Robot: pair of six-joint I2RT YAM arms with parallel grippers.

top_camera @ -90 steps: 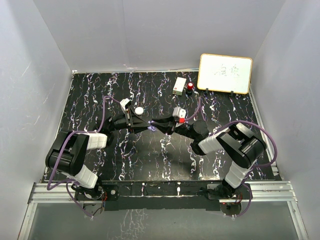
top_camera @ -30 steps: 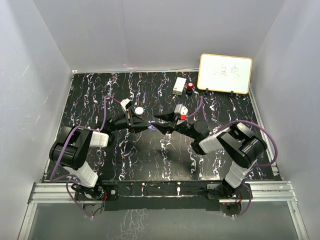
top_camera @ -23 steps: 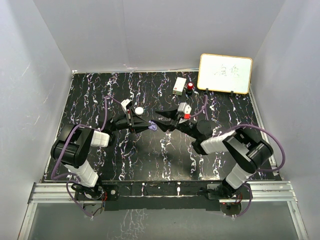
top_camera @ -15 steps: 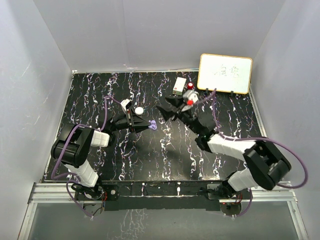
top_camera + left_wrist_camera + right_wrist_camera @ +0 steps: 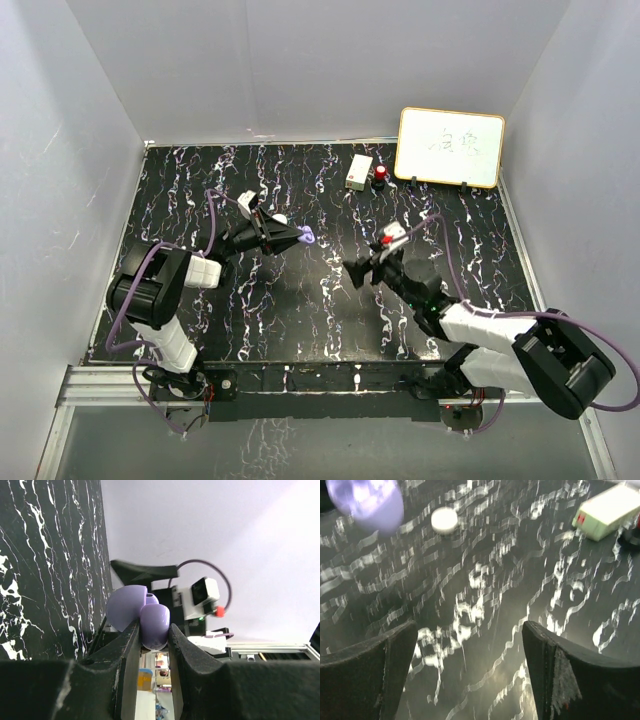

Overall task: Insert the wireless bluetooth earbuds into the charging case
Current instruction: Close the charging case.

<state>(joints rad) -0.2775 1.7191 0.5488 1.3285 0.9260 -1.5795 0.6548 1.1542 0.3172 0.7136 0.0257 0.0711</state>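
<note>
My left gripper (image 5: 298,238) is shut on a purple round charging case (image 5: 307,237), held above the table's left-middle. In the left wrist view the case (image 5: 131,611) sits clamped between the two black fingers (image 5: 125,645), its two rounded halves showing, with the left gripper (image 5: 153,631) closed on its lower half. My right gripper (image 5: 356,272) hangs open and empty over the middle of the table, apart from the case. From the right wrist the gripper (image 5: 470,630) looks at the blurred purple case (image 5: 367,502) and a white round case (image 5: 444,520). No earbuds can be made out.
The white round case (image 5: 280,220) lies just behind the left gripper. A white box (image 5: 358,172) and a red knob (image 5: 381,174) sit at the back, beside a small whiteboard (image 5: 450,147) on a stand. The black marbled table (image 5: 300,320) is walled by grey panels.
The right gripper has let go near the purple case, opened wide and swung back toward the near right. The left gripper keeps its grip and has shifted the case slightly farther back.
</note>
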